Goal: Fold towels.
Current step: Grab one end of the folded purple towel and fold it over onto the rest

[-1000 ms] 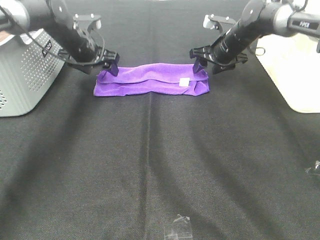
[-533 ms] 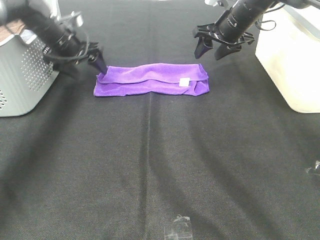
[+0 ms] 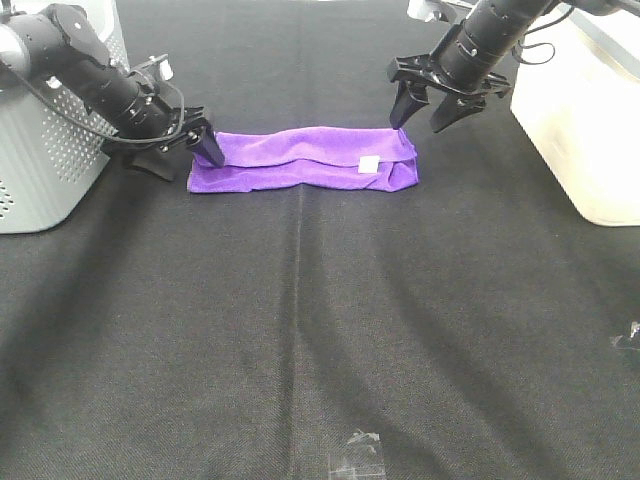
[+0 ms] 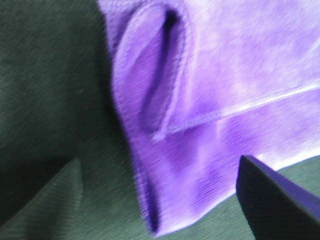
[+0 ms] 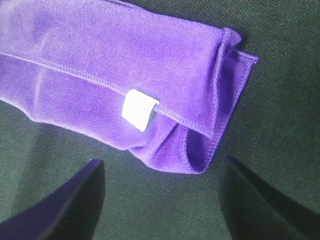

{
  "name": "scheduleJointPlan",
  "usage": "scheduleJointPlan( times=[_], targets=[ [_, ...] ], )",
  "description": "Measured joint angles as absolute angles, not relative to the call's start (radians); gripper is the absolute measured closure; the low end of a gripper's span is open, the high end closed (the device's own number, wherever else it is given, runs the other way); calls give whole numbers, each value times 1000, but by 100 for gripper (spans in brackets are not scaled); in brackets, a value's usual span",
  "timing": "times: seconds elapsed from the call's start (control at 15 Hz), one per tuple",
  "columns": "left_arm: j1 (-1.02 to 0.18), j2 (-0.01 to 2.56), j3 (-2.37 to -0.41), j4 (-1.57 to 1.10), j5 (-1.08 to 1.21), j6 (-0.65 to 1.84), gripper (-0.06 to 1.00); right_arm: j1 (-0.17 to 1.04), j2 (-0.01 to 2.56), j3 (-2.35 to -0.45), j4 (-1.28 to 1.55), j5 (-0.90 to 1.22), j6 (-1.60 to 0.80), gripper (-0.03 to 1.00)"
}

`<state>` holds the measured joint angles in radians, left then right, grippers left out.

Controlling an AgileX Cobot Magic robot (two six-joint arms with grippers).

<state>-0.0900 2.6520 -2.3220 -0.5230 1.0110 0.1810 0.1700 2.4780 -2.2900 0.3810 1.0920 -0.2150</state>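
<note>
Left gripper (image 3: 187, 160) lowered, towel (image 3: 300, 160) unmoved

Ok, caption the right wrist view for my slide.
Open right tool hovers over the tagged end of the folded purple towel on black cloth.

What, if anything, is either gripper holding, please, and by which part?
Nothing is held: the left gripper and right gripper are open near the purple towel.

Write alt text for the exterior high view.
A purple towel, folded into a long strip with its white tag up, lies on a black cloth. The left gripper and right gripper, both open and empty, are poised at its two ends.
</note>
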Motion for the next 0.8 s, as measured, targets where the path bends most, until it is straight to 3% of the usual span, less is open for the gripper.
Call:
scheduleJointPlan(
  times=[0.6, 0.73, 0.8],
  targets=[
    [-171, 2669, -2324, -579, 969, 218, 20, 170, 2478, -2290, 407, 1131, -214, 32],
    [-171, 2672, -2326, -579, 965, 219, 31, 170, 2478, -2290, 408, 1143, -214, 32],
    [-171, 2675, -2326, -569, 963, 221, 41, 170, 2478, -2290, 408, 1143, -214, 32]
  ],
)
